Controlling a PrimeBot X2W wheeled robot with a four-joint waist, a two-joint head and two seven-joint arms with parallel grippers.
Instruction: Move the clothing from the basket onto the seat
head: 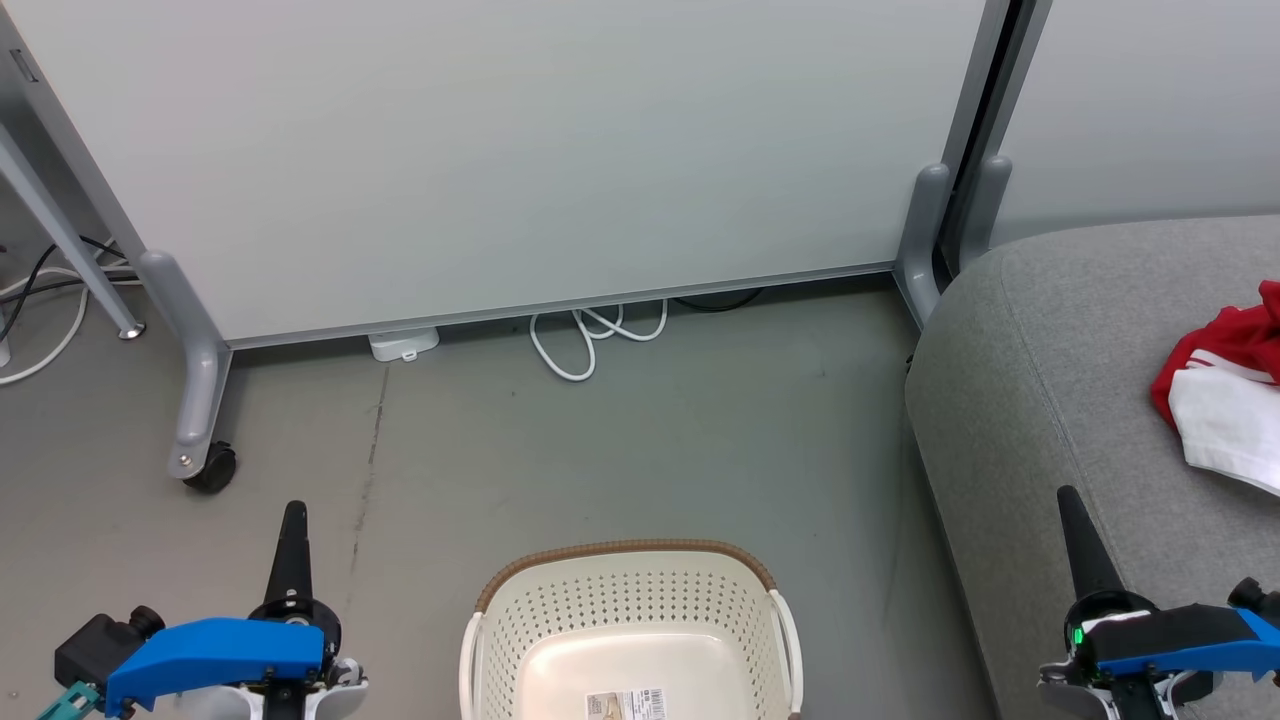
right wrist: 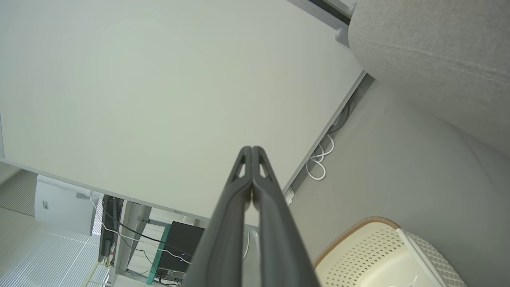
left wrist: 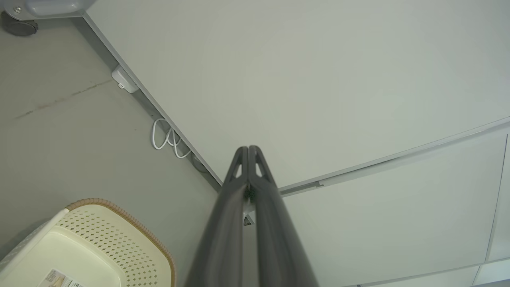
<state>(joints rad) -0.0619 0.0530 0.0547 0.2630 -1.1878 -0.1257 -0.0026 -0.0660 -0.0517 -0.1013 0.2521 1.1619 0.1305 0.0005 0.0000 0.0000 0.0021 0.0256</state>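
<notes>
The cream perforated basket (head: 630, 630) with its brown rim stands on the floor at the bottom centre; only a paper label lies on its bare bottom. It also appears as the basket (left wrist: 91, 247) and the basket (right wrist: 378, 255) in the wrist views. A red and white garment (head: 1225, 400) lies on the grey seat (head: 1060, 400) at the right edge; no number 23 shows. My left gripper (head: 293, 515) is shut and holds nothing, left of the basket. My right gripper (head: 1068, 497) is shut and holds nothing, over the seat's front. Both wrist views show fingertips pressed together.
A pale partition panel (head: 500, 150) on grey feet with a caster (head: 210, 465) stands behind the basket. White cable loops (head: 590, 335) and a small white adapter (head: 403, 343) lie at its base. Bare grey floor (head: 650, 440) lies between basket and panel.
</notes>
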